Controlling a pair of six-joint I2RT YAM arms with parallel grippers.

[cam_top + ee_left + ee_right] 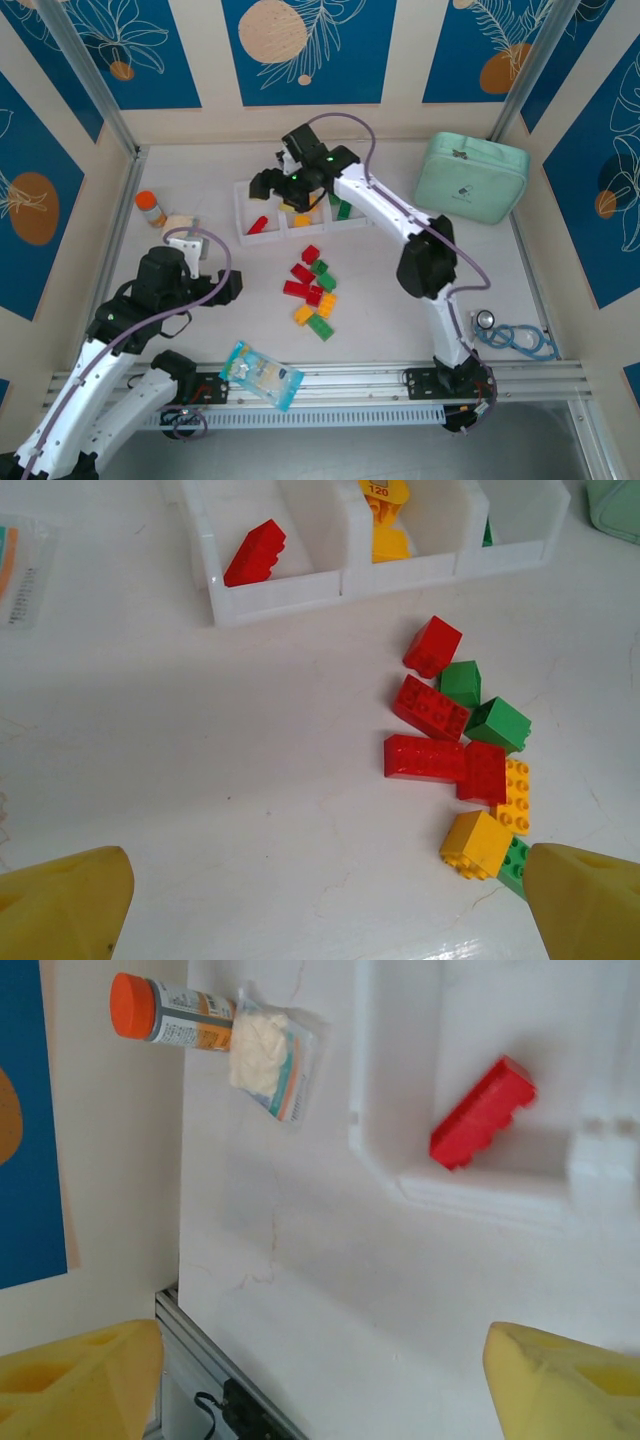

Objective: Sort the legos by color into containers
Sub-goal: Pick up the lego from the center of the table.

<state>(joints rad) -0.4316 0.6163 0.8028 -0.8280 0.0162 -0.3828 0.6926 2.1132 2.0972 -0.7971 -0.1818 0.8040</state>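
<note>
Three joined white containers point(240, 215) stand at the table's back. The left bin holds a red brick point(483, 1112), the middle one yellow bricks point(385, 520), the right one a green brick point(343, 210). A loose pile of red, green and yellow legos point(313, 290) lies at mid-table, also seen up close from the left wrist as legos point(460, 750). My right gripper point(268, 188) hovers over the left bin, open and empty point(320, 1380), the red brick lying free below it. My left gripper point(325, 910) is open and empty, left of the pile and above bare table.
A mint-green zippered case point(470, 177) sits at the back right. An orange-capped bottle point(151, 208) and a small packet point(268, 1055) lie by the left wall. A blue-white snack packet point(262, 374) rests at the near edge, and blue rings point(515, 338) lie at the near right.
</note>
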